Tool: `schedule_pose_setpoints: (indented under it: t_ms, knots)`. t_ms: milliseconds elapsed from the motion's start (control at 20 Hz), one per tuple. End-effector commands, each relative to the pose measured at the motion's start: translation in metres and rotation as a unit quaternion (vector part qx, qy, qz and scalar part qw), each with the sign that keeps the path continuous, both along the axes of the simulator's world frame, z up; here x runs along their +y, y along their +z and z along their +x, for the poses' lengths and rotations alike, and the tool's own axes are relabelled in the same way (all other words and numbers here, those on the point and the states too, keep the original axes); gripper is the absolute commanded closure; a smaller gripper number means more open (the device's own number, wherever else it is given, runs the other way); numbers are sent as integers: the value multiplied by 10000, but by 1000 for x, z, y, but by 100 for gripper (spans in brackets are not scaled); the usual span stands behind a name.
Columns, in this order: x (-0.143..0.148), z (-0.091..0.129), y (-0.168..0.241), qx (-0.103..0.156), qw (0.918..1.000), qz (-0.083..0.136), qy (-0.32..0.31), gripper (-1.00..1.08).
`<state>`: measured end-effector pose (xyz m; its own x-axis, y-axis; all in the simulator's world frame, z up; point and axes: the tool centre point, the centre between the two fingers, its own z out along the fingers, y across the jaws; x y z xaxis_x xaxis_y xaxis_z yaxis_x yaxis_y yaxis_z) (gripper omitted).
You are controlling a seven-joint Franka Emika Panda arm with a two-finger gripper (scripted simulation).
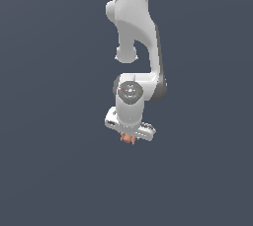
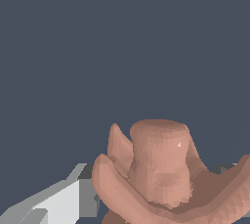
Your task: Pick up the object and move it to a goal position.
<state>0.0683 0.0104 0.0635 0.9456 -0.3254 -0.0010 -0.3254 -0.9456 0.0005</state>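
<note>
The object point(image 1: 128, 138), a lumpy salmon-brown hat-like shape, sits directly under the white tool point(image 1: 129, 136), at six o'clock from the arm's wrist joint in the exterior view. The tool appears to pinch it, though its fingers are mostly hidden. With such an irregular, folded form, I judge it could twist or slip free during fast travel.

Open dark grey floor point(image 1: 54, 170) on every side of the gripper point(image 1: 129, 137); only the salmon-orange object point(image 1: 128, 139) crowding the space between and just under its fingers.
</note>
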Motion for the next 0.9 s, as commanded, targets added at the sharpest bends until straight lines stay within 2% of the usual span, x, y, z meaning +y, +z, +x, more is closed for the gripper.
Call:
schedule_pose_setpoints:
  t_ms: [0, 850]
  knots:
    - [4, -7, 11, -5, 10000, 1, 2, 108]
    - [42, -84, 134, -5, 10000, 1, 3, 108]
